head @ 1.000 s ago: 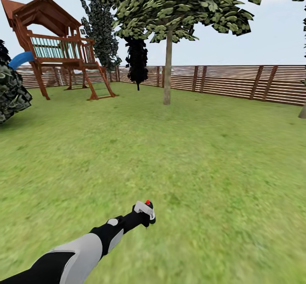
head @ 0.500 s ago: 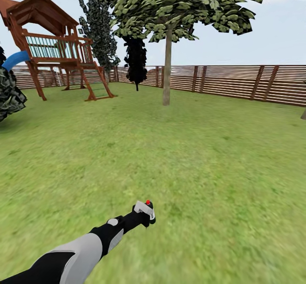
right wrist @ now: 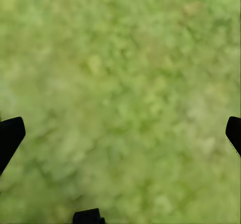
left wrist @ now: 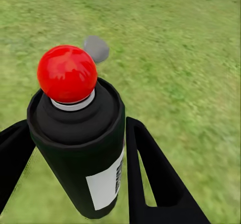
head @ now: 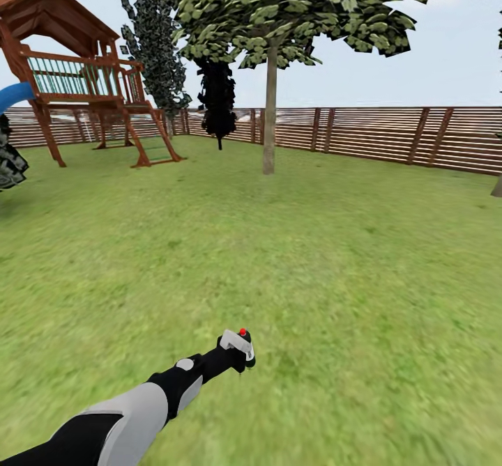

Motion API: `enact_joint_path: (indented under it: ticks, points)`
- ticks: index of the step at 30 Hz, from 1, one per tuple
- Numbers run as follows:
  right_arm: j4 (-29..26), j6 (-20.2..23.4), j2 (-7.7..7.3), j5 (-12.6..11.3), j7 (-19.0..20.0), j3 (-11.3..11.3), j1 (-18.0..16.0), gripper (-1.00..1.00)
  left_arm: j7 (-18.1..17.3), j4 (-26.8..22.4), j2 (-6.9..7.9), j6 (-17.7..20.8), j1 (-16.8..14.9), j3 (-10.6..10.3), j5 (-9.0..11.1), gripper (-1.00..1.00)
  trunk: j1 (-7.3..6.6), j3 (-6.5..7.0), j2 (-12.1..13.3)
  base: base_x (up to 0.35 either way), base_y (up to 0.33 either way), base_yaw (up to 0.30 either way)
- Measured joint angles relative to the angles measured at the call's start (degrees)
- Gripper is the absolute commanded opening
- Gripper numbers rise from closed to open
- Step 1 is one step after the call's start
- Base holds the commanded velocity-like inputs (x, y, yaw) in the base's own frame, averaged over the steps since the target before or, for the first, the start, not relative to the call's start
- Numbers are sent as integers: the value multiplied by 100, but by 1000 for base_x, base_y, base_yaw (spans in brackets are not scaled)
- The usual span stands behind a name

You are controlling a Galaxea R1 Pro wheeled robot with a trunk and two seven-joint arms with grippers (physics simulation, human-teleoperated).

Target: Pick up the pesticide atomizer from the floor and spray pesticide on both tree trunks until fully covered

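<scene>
The pesticide atomizer (left wrist: pixel 75 148) is a dark can with a white label and a red button on top, held upright between the black fingers (left wrist: pixel 150 174) of my left gripper (head: pixel 242 356). In the head view the atomizer (head: pixel 239 341) is small, low over the lawn at the end of my outstretched left arm. One tree trunk (head: pixel 269 118) stands straight ahead, far off near the fence, under a blotchy green canopy. The base of a second tree trunk (head: pixel 496 186) shows at the right edge. My right gripper (right wrist: pixel 120 133) is open over bare grass.
A wooden playset (head: pixel 77 83) with a blue slide stands at the far left, beside two dark conifers (head: pixel 217 100). A brown slat fence (head: pixel 390 135) closes off the back. Open lawn (head: pixel 314 257) lies between me and the trunk. A grey rounded piece shows just behind the atomizer's red button.
The whole head view has shifted: playset, conifers and tree have slid a little left and grown slightly, so the camera has moved. My left arm holds the same pose with the atomizer.
</scene>
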Motion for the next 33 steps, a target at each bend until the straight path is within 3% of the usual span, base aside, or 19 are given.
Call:
enact_joint_path:
  ticks: [21, 33]
  points:
    - [2, 0, 10, 0, 0, -3, 0, 100, 0, 0, 0, 0, 0, 0, 0, -100, 0, 0, 0, 348, 0, 0]
    - [6, 0, 105, 0, 0, -6, 0, 100, 0, 0, 0, 0, 0, 0, 0, -100, 0, 0, 0, 348, 0, 0]
